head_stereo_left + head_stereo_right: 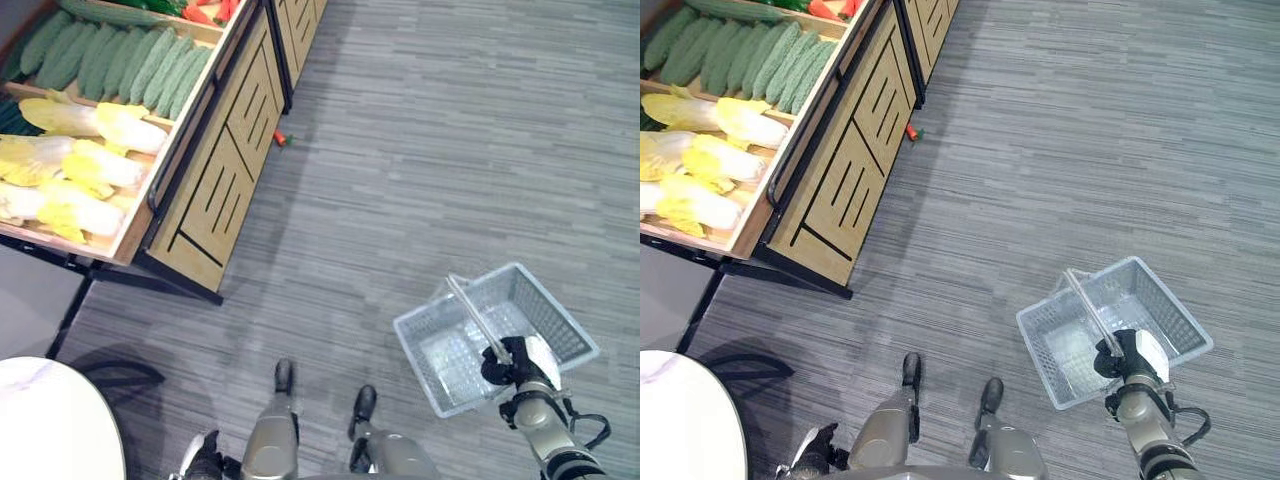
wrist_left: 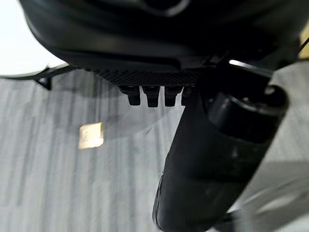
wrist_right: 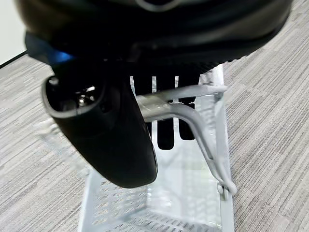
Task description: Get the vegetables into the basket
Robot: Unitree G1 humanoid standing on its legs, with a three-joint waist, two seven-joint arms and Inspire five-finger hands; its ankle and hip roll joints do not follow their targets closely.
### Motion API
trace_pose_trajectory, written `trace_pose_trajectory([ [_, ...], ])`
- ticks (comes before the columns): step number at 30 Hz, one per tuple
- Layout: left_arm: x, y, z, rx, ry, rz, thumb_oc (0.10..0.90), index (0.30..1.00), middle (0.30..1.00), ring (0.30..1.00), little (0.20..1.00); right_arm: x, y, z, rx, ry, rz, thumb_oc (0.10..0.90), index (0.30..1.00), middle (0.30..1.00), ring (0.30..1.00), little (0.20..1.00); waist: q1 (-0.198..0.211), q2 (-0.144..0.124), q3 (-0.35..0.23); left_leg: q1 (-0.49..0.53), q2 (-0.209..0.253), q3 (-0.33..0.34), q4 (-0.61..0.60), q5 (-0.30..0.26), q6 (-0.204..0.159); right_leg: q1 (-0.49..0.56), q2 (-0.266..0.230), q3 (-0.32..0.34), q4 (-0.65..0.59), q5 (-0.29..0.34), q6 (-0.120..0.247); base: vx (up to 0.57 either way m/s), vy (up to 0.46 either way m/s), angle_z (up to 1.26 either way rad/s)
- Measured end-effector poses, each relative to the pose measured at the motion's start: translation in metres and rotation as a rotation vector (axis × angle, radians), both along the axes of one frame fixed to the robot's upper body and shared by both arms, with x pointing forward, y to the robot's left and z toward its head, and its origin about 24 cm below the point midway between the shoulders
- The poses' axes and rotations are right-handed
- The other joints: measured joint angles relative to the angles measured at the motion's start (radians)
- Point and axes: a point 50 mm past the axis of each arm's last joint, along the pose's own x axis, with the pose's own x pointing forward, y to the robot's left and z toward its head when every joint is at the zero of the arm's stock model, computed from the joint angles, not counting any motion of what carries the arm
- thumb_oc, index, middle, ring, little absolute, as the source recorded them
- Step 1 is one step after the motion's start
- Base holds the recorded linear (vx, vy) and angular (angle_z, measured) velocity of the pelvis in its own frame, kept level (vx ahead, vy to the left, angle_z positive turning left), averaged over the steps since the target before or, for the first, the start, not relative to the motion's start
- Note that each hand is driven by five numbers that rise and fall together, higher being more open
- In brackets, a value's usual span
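Vegetables all on display stand, basket empty, handle grasped in right hand fingers; left hand fingers spread, idle.

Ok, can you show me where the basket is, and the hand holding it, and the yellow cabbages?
basket (image 1: 565, 325), left eye view, on its far mesh wall.
right hand (image 1: 503, 369), left eye view, on the dark hand curled round the basket's handle.
yellow cabbages (image 1: 95, 165), left eye view, on one cabbage in the wooden crate.
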Motion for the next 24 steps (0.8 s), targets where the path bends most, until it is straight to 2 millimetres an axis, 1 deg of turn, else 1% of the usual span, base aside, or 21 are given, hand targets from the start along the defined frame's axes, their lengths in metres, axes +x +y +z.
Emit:
trace_pose_trajectory([
  [1,-0.004,0.001,-0.001,0.006,0.019,-0.010,0.900,1.000,1.000,1.000,1.000,0.000,0.002,-0.002,-0.003,0.014,0.012,0.400,0.300,0.300,0.300,0.300,0.014,0.009,0.001,-0.007,-0.012,-0.041,-0.014,0.011,-0.017,0.020,0.005,0.013,0.003,-0.007,0.002,0.43,0.158,-0.48],
  [2,-0.008,0.002,-0.001,0.011,0.036,-0.014,0.900,1.000,1.000,1.000,1.000,0.001,0.005,-0.005,-0.009,0.038,0.030,0.400,0.300,0.300,0.300,0.300,0.049,0.005,0.006,-0.006,-0.023,-0.122,-0.014,0.013,-0.016,0.042,0.010,0.054,0.004,-0.020,0.009,0.31,0.178,-0.78],
  [3,-0.012,0.002,-0.002,0.010,0.046,-0.017,0.900,1.000,1.000,1.000,1.000,0.003,0.007,-0.005,-0.005,0.037,0.040,0.400,0.300,0.300,0.300,0.300,0.073,0.005,0.007,-0.005,-0.021,-0.132,-0.014,0.014,-0.015,0.057,0.013,0.086,0.001,-0.026,0.013,0.27,0.184,-1.03],
  [5,-0.021,0.002,-0.003,0.010,0.077,-0.010,0.900,1.000,1.000,1.000,1.000,0.006,0.009,-0.003,0.003,0.014,0.051,0.400,0.300,0.300,0.300,0.300,0.079,0.010,0.004,-0.003,-0.010,-0.097,0.002,0.035,0.017,0.093,0.011,0.108,0.001,-0.037,0.024,0.16,0.127,-0.62],
  [6,-0.030,0.003,-0.004,0.012,0.103,-0.004,0.900,1.000,1.000,1.000,1.000,0.004,0.009,-0.003,0.004,0.014,0.049,0.400,0.300,0.300,0.300,0.300,0.077,0.018,-0.001,0.010,-0.003,-0.083,0.010,0.039,0.023,0.123,0.009,0.116,0.002,-0.045,0.031,0.15,0.177,-0.31],
  [7,-0.036,0.003,-0.004,0.012,0.116,-0.004,0.900,1.000,1.000,1.000,1.000,-0.004,0.005,-0.005,-0.002,0.027,0.040,0.400,0.300,0.300,0.300,0.300,0.073,0.031,-0.014,0.018,0.008,-0.065,0.028,0.066,0.036,0.147,0.006,0.120,0.005,-0.062,0.049,0.21,0.260,-0.19],
  [8,-0.031,0.007,-0.003,0.022,0.101,-0.008,0.900,1.000,1.000,1.000,1.000,-0.010,0.005,-0.008,0.007,0.040,0.024,0.400,0.300,0.300,0.300,0.300,0.075,0.008,-0.015,0.021,-0.024,-0.042,0.042,0.090,0.088,0.160,-0.028,0.123,0.007,-0.075,0.063,0.21,0.280,-0.11],
  [9,-0.022,0.011,-0.001,0.033,0.075,-0.016,0.900,1.000,1.000,1.000,1.000,-0.013,0.009,-0.012,0.019,0.055,0.023,0.400,0.300,0.300,0.300,0.300,0.077,-0.023,-0.028,0.023,-0.062,-0.013,0.040,0.064,0.118,0.149,-0.074,0.128,0.028,-0.072,0.076,0.18,0.254,-0.08],
  [11,-0.002,0.012,0.002,0.042,0.025,-0.046,0.900,1.000,1.000,1.000,1.000,-0.014,0.015,-0.016,0.041,0.060,0.026,0.400,0.300,0.300,0.300,0.300,0.063,-0.028,-0.029,0.060,-0.108,0.016,0.039,0.042,0.173,0.138,-0.130,0.141,0.104,-0.065,0.085,0.15,0.267,-0.14],
  [12,0.003,0.014,0.004,0.049,0.010,-0.054,0.900,1.000,1.000,1.000,1.000,-0.014,0.019,-0.018,0.053,0.059,0.028,0.400,0.300,0.300,0.300,0.300,0.061,-0.028,-0.029,0.074,-0.117,0.023,0.036,0.036,0.181,0.137,-0.142,0.143,0.126,-0.063,0.087,0.12,0.245,-0.19],
  [14,0.022,0.023,0.011,0.080,-0.056,-0.083,0.900,1.000,1.000,1.000,1.000,-0.010,0.031,-0.020,0.081,0.049,0.047,0.400,0.300,0.300,0.300,0.300,0.060,-0.030,-0.033,0.112,-0.133,0.047,0.022,0.009,0.206,0.104,-0.165,0.159,0.222,-0.053,0.104,0.10,0.282,-0.31],
  [15,0.039,0.032,0.018,0.105,-0.097,-0.089,0.900,1.000,1.000,1.000,1.000,0.003,0.039,-0.017,0.100,0.018,0.059,0.400,0.300,0.300,0.300,0.300,0.046,-0.024,-0.034,0.128,-0.134,0.054,0.010,-0.004,0.226,-0.002,-0.177,0.178,0.423,-0.038,0.131,0.11,0.379,-0.21],
  [16,0.043,0.033,0.019,0.110,-0.107,-0.094,0.900,1.000,1.000,1.000,1.000,0.009,0.042,-0.014,0.106,-0.001,0.065,0.400,0.300,0.300,0.300,0.300,0.037,-0.021,-0.036,0.140,-0.134,0.054,0.008,-0.006,0.227,-0.055,-0.203,0.176,0.538,-0.056,0.160,0.10,0.287,-0.04],
  [17,0.048,0.039,0.023,0.126,-0.129,-0.098,0.900,1.000,1.000,1.000,1.000,0.009,0.044,-0.014,0.110,-0.005,0.073,0.400,0.300,0.300,0.300,0.300,0.036,-0.031,-0.045,0.154,-0.143,0.049,0.010,-0.017,0.223,-0.063,-0.206,0.190,0.551,-0.073,0.178,0.17,0.363,0.09],
  [18,0.050,0.043,0.025,0.138,-0.133,-0.102,0.900,1.000,1.000,1.000,1.000,0.010,0.046,-0.015,0.108,0.001,0.085,0.400,0.300,0.300,0.300,0.300,0.039,-0.043,-0.047,0.166,-0.156,0.056,0.029,-0.050,0.256,-0.095,-0.211,0.212,0.617,0.002,0.191,0.17,0.213,0.06],
  [19,0.052,0.045,0.026,0.146,-0.128,-0.122,0.900,1.000,1.000,1.000,1.000,0.014,0.048,-0.014,0.109,-0.005,0.089,0.400,0.300,0.300,0.300,0.300,0.037,-0.045,-0.044,0.183,-0.165,0.059,0.031,-0.057,0.264,-0.137,-0.226,0.223,0.711,0.045,0.200,0.19,0.160,0.03],
  [20,0.052,0.044,0.025,0.146,-0.118,-0.133,0.900,1.000,1.000,1.000,1.000,0.017,0.048,-0.012,0.107,-0.014,0.094,0.400,0.300,0.300,0.300,0.300,0.021,-0.029,-0.036,0.223,-0.165,0.042,0.020,-0.072,0.283,-0.212,-0.239,0.225,0.856,0.090,0.202,0.21,0.084,0.11],
  [21,0.051,0.043,0.025,0.145,-0.118,-0.131,0.900,1.000,1.000,1.000,1.000,0.018,0.048,-0.011,0.108,-0.018,0.097,0.400,0.300,0.300,0.300,0.300,0.021,-0.021,-0.032,0.237,-0.165,0.033,0.019,-0.077,0.285,-0.229,-0.240,0.216,0.867,0.052,0.198,0.26,0.023,0.22],
  [22,0.052,0.044,0.026,0.149,-0.121,-0.128,0.900,1.000,1.000,1.000,1.000,0.016,0.049,-0.011,0.109,-0.017,0.099,0.400,0.300,0.300,0.300,0.300,0.018,-0.015,-0.029,0.254,-0.167,0.023,0.023,-0.085,0.279,-0.253,-0.236,0.194,0.814,0.002,0.197,0.28,-0.048,0.24],
  [23,0.051,0.046,0.026,0.152,-0.119,-0.123,0.900,1.000,1.000,1.000,1.000,0.017,0.050,-0.011,0.110,-0.022,0.100,0.400,0.300,0.300,0.300,0.300,0.017,-0.015,-0.029,0.259,-0.171,0.023,0.023,-0.089,0.281,-0.269,-0.235,0.183,0.772,-0.005,0.195,0.30,-0.107,0.39],
  [24,0.049,0.047,0.026,0.153,-0.110,-0.117,0.900,1.000,1.000,1.000,1.000,0.019,0.049,-0.009,0.107,-0.031,0.100,0.400,0.300,0.300,0.300,0.300,0.003,-0.015,-0.027,0.270,-0.178,0.000,0.023,-0.100,0.270,-0.286,-0.223,0.159,0.634,-0.006,0.193,0.31,-0.147,0.44],
])
